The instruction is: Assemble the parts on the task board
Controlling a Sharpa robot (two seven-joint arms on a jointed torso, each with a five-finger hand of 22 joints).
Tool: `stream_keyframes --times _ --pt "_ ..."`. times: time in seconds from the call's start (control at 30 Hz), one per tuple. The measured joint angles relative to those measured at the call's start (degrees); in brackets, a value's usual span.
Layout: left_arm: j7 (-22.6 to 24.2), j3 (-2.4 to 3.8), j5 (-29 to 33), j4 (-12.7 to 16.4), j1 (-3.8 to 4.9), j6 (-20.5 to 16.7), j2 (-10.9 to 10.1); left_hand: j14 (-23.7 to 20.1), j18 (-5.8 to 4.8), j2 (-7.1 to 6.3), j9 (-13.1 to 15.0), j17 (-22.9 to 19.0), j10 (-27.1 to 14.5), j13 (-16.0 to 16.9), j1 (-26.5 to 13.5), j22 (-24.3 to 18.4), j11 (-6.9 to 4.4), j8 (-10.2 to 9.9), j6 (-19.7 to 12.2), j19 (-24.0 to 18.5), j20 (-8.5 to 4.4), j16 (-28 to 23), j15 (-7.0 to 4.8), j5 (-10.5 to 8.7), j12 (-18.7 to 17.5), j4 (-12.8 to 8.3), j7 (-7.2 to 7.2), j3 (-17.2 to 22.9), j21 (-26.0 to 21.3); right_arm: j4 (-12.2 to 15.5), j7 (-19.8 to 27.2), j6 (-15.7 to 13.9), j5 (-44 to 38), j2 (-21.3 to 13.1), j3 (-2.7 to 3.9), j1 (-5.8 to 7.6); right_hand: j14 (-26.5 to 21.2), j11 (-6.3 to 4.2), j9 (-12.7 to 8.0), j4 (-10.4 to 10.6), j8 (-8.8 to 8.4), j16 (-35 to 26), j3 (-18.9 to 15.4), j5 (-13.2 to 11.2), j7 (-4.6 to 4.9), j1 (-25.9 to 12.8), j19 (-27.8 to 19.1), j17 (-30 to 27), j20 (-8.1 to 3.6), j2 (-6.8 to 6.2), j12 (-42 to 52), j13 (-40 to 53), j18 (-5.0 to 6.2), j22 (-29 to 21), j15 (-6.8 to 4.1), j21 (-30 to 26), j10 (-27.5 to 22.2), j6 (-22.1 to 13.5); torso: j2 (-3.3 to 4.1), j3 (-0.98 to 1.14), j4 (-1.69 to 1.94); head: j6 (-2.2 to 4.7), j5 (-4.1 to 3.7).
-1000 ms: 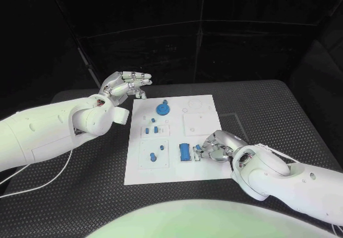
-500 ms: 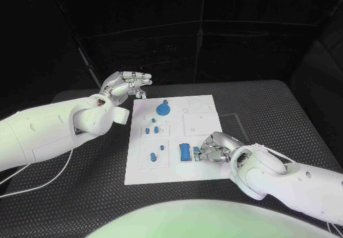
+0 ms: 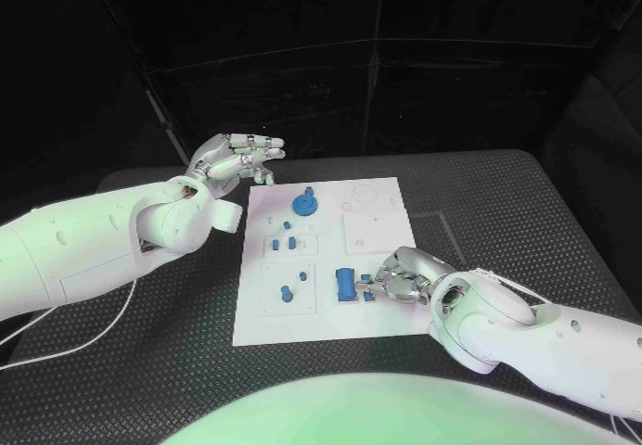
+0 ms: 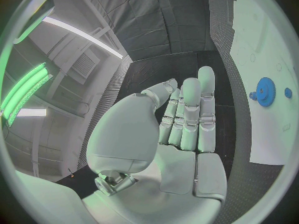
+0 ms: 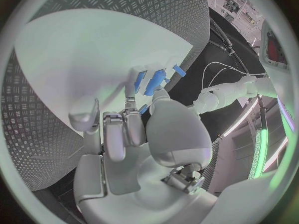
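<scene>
blue part (image 3: 347,283) just beside right hand (image 3: 397,276)

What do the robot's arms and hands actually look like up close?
Both arms are bulky, smooth white shells with rounded joints. The left hand and right hand are silver metal with segmented fingers and pale pads. Thin white cables trail beside the left arm.

Dim black surroundings, a green tint on the arms, wrist views bent by fisheye.
</scene>
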Motion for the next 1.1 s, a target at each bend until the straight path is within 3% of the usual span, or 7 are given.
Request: stream_keyframes --times 0.47,0.7,0.8,0.87,0.93,1.0,1.1 --pt "0.0 -0.01 0.0 0.1 0.00 0.0 -0.1 0.0 0.00 0.00 0.0 0.0 0.0 0.0 0.0 0.0 0.00 0.0 0.0 0.0 0.00 0.0 0.00 0.00 0.0 0.0 0.00 0.0 0.0 0.7 0.5 -0.2 0.2 -1.2 0.00 0.00 0.0 0.00 0.7 -1.5 -0.39 0.0 -0.3 0.4 0.15 6.4 0.0 0.0 0.00 0.85 0.0 0.0 0.00 -0.1 0.00 -0.3 0.0 -0.1 0.03 -0.01 -0.05 0.00 -0.15" --pt "0.0 -0.01 0.0 -0.1 -0.02 0.1 -0.1 0.0 0.00 0.00 0.0 0.0 0.0 0.0 0.0 0.0 0.00 0.0 0.0 0.0 0.00 0.0 0.00 0.00 0.0 0.0 0.00 0.0 0.0 1.9 6.2 -2.5 3.7 -3.4 0.04 -0.01 -0.1 1.96 -0.4 -1.7 -3.84 -1.8 -0.5 2.9 2.35 9.6 -3.1 0.0 1.21 1.31 -3.5 0.3 0.01 -6.0 1.00 -3.9 -1.4 -5.7 -0.21 0.01 -0.11 0.00 -0.15" --pt "0.0 -0.02 0.0 -0.4 -0.02 0.1 -0.1 0.0 0.00 0.01 0.0 -0.1 0.0 0.0 -0.2 -0.1 0.00 0.0 0.0 0.0 0.00 0.0 0.00 0.00 0.0 0.0 0.00 0.0 -0.2 1.8 12.5 -4.2 9.5 -4.2 0.61 0.23 0.0 2.70 -0.8 -1.9 -5.02 -5.8 -0.7 4.1 3.50 12.0 -7.9 0.0 1.99 1.51 -11.1 0.0 1.03 -15.3 1.67 -9.8 -5.8 -7.2 -0.52 -0.07 -0.13 0.00 -0.51" --pt "0.0 -0.02 0.0 -0.5 -0.02 0.1 0.0 -0.2 0.00 -0.18 0.0 -0.1 -0.1 0.0 -0.8 -0.1 -0.12 0.0 0.0 -0.1 0.08 0.0 0.24 0.00 0.3 0.3 0.00 -0.3 -0.2 0.7 17.1 -5.1 14.5 -4.2 0.92 1.07 -0.8 2.97 -0.8 -2.8 -5.35 -13.0 -0.5 5.0 3.88 15.1 -13.0 -6.7 2.39 2.51 -23.4 -12.8 2.79 -24.5 2.15 -16.6 -13.4 -8.1 -0.83 -0.21 -0.12 0.01 -0.74" --pt "0.0 -0.02 0.0 -0.8 -0.02 0.2 0.2 -1.0 0.00 -0.27 0.0 -0.4 -0.3 0.0 -1.4 -0.4 -0.08 0.2 0.0 -0.7 0.23 0.0 0.28 0.00 0.4 0.5 0.00 -0.8 -0.8 -1.0 22.0 -5.8 20.4 -4.0 1.27 2.19 -4.5 3.43 -0.9 -3.8 -5.35 -21.1 0.1 5.2 4.16 17.6 -15.5 -16.2 2.76 2.63 -33.8 -20.9 2.75 -27.6 2.52 -20.1 -20.7 -8.4 -1.14 -0.35 -0.07 0.40 -0.90" --pt "0.1 -0.02 0.2 -1.6 -0.02 0.3 0.7 -2.9 0.00 -0.30 0.0 -0.9 -0.4 0.0 -1.5 -0.9 -0.01 0.3 -0.2 -2.2 0.32 -1.2 0.39 0.00 0.7 0.7 -0.21 -1.4 -1.9 -3.5 27.3 -6.0 27.3 -3.5 1.43 3.40 -12.0 4.31 -1.2 -4.8 -6.15 -35.8 1.0 3.8 4.74 20.7 -18.8 -31.4 3.58 2.94 -41.8 -27.2 2.74 -30.6 3.43 -25.1 -25.9 -8.8 -1.54 -0.51 0.02 1.34 -1.25" --pt "0.2 -0.05 0.9 -3.2 -0.03 0.4 1.9 -5.9 0.00 0.00 0.0 -2.4 -0.8 -0.3 -1.8 -2.2 -0.01 0.8 -0.2 -4.7 0.58 -4.1 0.52 0.00 0.9 1.0 -0.21 -1.9 -4.1 -8.3 33.6 -5.8 35.9 -1.7 1.46 4.96 -16.3 5.42 -1.7 -5.4 -6.87 -47.1 1.7 1.4 5.73 23.6 -21.9 -39.0 5.02 3.17 -49.6 -34.7 2.72 -34.3 4.97 -31.4 -28.2 -8.7 -2.19 -0.79 0.19 3.05 -1.80"
